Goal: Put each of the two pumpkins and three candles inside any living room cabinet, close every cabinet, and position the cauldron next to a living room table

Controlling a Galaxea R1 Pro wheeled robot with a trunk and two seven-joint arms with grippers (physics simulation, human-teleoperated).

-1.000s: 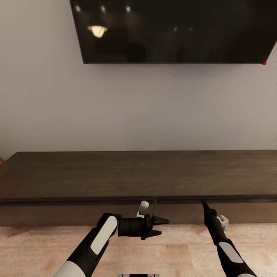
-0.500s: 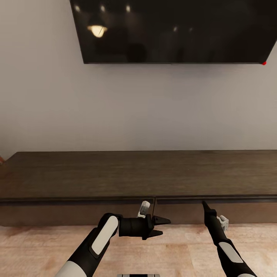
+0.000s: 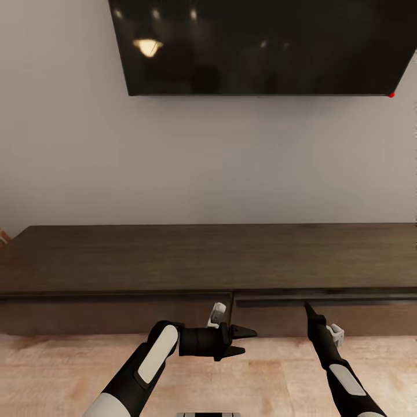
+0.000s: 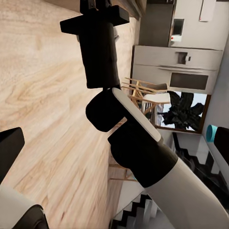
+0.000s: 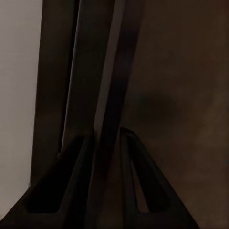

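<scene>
The right gripper points its jaws up at the top edge of the cabinet drawer front. In the right wrist view the two fingers straddle that thin dark edge, one on each side, so the jaws are pinching the drawer front's lip. The right forearm rises steeply from the lower right of the head view, nearly straight, wrist toward the cabinet.

The left gripper lies sideways, jaws aimed toward the right arm and slightly spread — nothing between them. Its forearm bends in from the lower left, elbow out, hovering low over the pale wood floor just in front of the cabinet.

The cabinet runs wall to wall across the head view, a dark gap showing above the right-hand drawer front — a black screen hangs on the wall above
</scene>
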